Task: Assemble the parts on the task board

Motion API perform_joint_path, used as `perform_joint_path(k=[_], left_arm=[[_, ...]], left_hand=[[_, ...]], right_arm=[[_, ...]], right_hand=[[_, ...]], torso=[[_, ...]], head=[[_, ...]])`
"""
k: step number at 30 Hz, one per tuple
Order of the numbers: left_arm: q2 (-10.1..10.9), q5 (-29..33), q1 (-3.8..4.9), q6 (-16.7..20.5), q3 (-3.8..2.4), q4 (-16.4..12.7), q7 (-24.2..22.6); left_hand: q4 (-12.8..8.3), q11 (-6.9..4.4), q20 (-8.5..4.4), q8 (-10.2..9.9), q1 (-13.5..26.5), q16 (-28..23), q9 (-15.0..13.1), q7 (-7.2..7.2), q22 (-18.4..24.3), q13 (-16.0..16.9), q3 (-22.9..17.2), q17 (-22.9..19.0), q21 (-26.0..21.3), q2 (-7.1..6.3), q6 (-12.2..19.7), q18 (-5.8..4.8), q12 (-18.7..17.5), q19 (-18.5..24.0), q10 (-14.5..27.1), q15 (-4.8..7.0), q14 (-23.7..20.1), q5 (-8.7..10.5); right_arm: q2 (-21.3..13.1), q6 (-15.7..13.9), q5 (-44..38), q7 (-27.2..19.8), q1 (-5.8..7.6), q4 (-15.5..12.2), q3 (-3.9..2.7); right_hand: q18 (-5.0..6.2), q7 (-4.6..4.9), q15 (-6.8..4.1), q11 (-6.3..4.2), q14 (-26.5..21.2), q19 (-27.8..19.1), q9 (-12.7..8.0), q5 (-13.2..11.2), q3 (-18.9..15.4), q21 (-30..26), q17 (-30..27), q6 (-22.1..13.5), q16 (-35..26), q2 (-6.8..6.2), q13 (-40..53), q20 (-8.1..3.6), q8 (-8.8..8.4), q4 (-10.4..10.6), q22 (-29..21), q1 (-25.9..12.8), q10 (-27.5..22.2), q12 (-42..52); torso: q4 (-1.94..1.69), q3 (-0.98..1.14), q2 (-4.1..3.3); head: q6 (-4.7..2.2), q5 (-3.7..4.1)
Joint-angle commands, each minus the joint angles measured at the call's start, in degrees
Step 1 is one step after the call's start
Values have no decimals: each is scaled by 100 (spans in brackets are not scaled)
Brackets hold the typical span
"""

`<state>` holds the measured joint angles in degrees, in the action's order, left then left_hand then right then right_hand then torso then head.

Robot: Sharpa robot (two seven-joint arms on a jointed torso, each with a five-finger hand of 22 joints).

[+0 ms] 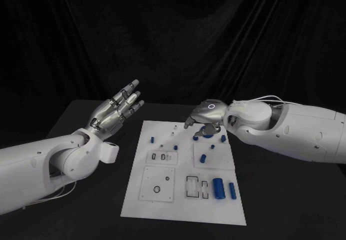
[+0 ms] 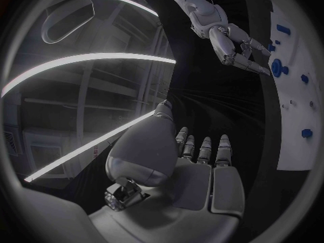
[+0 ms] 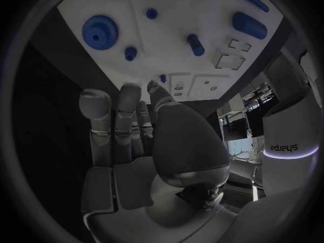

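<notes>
Black counter (image 1: pixel 86 210) carries the white task board (image 1: pixel 184 197). Left hand (image 1: pixel 115 111) raised, fingers spread, empty. Right hand (image 1: pixel 204 117) hovers over the blue gear (image 3: pixel 99 30) at the board's far end; grasp unclear, fingertips hidden.

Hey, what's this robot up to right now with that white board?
It is assembling small blue parts on the white task board. The right hand hovers over the board's far end, just above a blue gear, fingers pointing down and holding nothing. The left hand is raised beside the board, open and empty. Other blue parts, including a large cylinder, lie on the board untouched.
</notes>
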<state>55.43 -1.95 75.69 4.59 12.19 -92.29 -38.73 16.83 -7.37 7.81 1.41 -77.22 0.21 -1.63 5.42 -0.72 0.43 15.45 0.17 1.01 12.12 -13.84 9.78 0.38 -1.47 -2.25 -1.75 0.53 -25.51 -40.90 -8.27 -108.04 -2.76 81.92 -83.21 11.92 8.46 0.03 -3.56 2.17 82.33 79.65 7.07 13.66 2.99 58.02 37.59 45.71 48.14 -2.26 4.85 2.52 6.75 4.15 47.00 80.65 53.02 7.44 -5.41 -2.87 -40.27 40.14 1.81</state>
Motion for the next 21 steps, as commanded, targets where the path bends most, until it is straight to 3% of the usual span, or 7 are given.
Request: perform_joint_path(k=[1, 3, 8, 11, 17, 21], left_arm=[[-30, -29, 18, -170, -6, 18, -367], [-42, -29, 18, -187, -6, 34, -362], [-59, -29, 18, -218, -6, 57, -350], [-59, -29, 18, -232, -6, 57, -346], [-53, -29, 17, -243, -5, 66, -347], [-49, -29, 17, -254, -5, 68, -344]], left_hand=[[-9, 15, 54, 26, -60, -1, -6, -29, -1, 0, -41, 2, 20, 11, 24, 39, 4, -2, 35, -34, 0, -40], [-9, 15, 54, 26, -60, -1, -6, -29, -1, 0, -41, 2, 20, 11, 24, 39, 4, -2, 35, -34, 0, -40], [-8, 12, 55, 24, -69, -4, -4, -28, 2, -3, -49, -1, 15, 24, 41, 40, 0, 5, 51, -30, -8, -67], [-8, 12, 55, 24, -69, -4, -4, -28, 2, -3, -49, -1, 15, 24, 41, 40, 0, 5, 51, -30, -8, -67], [-9, 11, 55, 23, -82, -5, -3, -29, 3, -4, -57, -2, 14, 36, 53, 41, 0, 7, 57, -27, -11, -99], [-9, 14, 57, 22, -87, -5, -2, -33, 2, -5, -61, -1, 15, 41, 62, 41, -1, 4, 62, -28, -10, -113]], right_arm=[[2, 96, -120, 34, -57, 52, -6], [13, 78, -120, 29, -98, 100, -6], [58, 36, -121, 26, -192, 250, -6], [96, 3, -121, 24, -254, 365, -6], [189, -109, -122, -1, -355, 606, -6], [245, -200, -122, -53, -400, 745, -6]], right_hand=[[-102, -29, 6, -2, -66, -71, 14, 91, 61, 70, 28, -7, 53, -31, 12, 6, -31, -31, 81, 20, -37, -30], [-102, -21, 8, 0, -75, -90, 24, 119, 85, 97, 53, 7, 82, -29, 17, 10, -29, -44, 118, 30, -28, -31], [-108, -4, 11, 1, -93, -104, 33, 109, 103, 141, 50, 24, 85, -33, 21, 14, -25, -52, 178, 33, -24, -35], [-106, 12, 13, 5, -108, -129, 43, 111, 130, 158, 53, 44, 93, -31, 22, 18, -21, -69, 203, 52, -30, -45], [-101, 21, 17, 6, -178, -219, 72, 289, 263, 215, 26, 94, 87, -45, 23, 26, -23, -160, 295, 145, -56, -85], [-95, 18, 19, 4, -205, -247, 81, 279, 290, 201, -25, 114, 46, -45, 27, 29, -18, -169, 283, 153, -39, -81]], torso=[[6, 7, 0], [18, 11, 2], [0, 11, -8], [-4, -3, -3], [-5, -5, -3], [-5, -2, -7]], head=[[22, 48], [32, 44], [41, 45], [50, 37], [65, -1], [80, 0]])
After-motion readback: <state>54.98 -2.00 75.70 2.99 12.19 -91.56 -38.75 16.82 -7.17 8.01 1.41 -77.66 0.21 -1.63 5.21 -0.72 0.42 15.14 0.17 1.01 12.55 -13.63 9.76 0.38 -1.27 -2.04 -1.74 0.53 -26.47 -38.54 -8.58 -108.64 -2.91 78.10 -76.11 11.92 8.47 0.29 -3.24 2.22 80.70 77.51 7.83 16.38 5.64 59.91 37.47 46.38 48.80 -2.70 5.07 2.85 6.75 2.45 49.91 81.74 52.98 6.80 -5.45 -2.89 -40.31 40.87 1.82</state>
